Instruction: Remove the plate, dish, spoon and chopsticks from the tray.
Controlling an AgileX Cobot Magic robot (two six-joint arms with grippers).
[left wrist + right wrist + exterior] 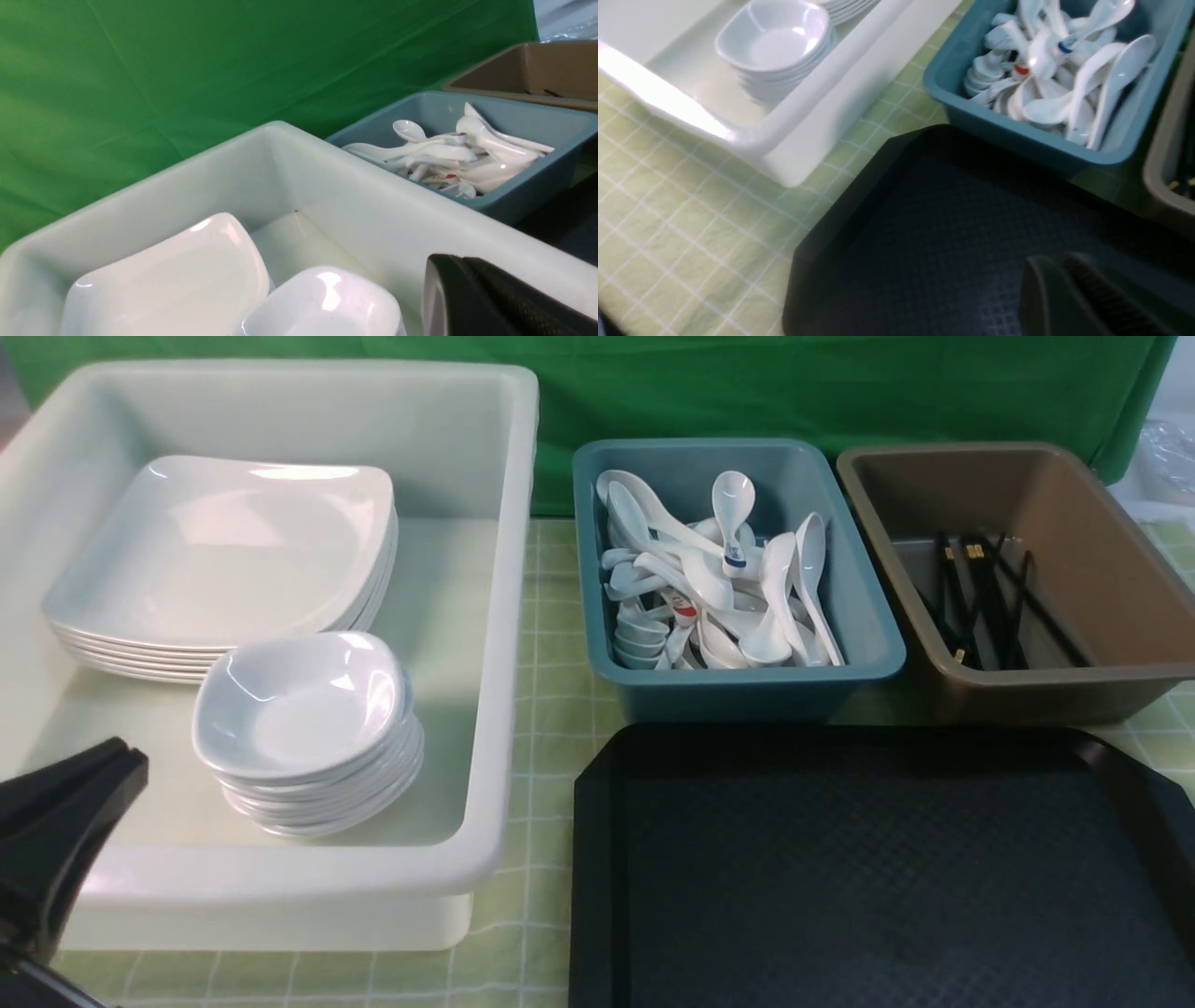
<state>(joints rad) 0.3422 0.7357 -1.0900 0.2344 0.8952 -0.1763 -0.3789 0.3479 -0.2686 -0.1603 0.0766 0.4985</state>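
**A:** Look at your tray [878,868]. Nothing sits on it. The plate [224,546] tops the pile in the white tub [509,616] on the left. The spoon [733,518] with the blue mark lies in the blue bin [738,695]. The chopsticks [980,597] are in the brown tub [1027,695] on the far right.

**B:** And the hands?

**A:** Your left gripper [56,821] looks pressed closed, holding nothing. Your right gripper [1069,298] hangs over the tray, fingers together, holding nothing too.

**B:** What could go wrong?

**A:** Your left gripper sits close to the white tub's near wall. Swing it carelessly and you could bump the tub and shake the bowls [313,733].
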